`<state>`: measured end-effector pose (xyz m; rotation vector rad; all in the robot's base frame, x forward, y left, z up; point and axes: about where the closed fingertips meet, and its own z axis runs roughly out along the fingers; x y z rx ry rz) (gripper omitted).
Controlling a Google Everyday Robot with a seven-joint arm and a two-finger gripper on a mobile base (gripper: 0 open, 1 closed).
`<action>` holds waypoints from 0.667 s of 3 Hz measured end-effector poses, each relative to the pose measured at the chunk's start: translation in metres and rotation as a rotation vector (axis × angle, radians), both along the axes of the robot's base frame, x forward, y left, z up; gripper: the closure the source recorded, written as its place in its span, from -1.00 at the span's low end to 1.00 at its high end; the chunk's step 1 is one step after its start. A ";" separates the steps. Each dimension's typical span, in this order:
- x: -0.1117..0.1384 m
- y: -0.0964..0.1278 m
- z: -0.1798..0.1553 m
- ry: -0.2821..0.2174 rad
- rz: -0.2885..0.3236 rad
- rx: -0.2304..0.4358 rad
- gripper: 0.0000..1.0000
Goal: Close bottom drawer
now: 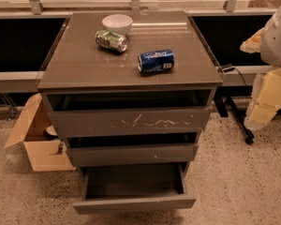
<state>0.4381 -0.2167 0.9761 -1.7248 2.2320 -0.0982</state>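
The bottom drawer [133, 203] sits at the lower centre of the frame, pulled well out from the cabinet [203, 121], so that its shallow, empty box is open to view behind the plain flat front. Above it the middle drawer [131, 154] and the scratched top drawer [131, 122] also stand a little proud of the carcass, though far less.

The tool [264, 100] is at the right edge of the frame, level with the worktop's front edge and well apart from the cabinet. It is partly cut off there, but it is fully open, and nothing shows in its hold.

On the worktop [79, 64], in the upper middle of the frame, a white bowl [117, 23] stands just behind a green can [111, 40] lying on its side. A blue can [155, 61] lies to their right. An open cardboard box [35, 137] rests on the floor at the left, beside the cabinet.

By my reading the closing has not begun and the step in hand is the approach. The next move calls for bringing the tool down and toward the lower centre, in front of the bottom drawer's face. From there it should press squarely on that face, near its middle, and push straight back. An off-centre push could skew the drawer on its runners.
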 end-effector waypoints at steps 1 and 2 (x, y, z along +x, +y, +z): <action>0.000 0.002 -0.005 0.001 0.009 0.009 -1.00; 0.001 0.009 -0.026 0.009 0.047 0.047 -1.00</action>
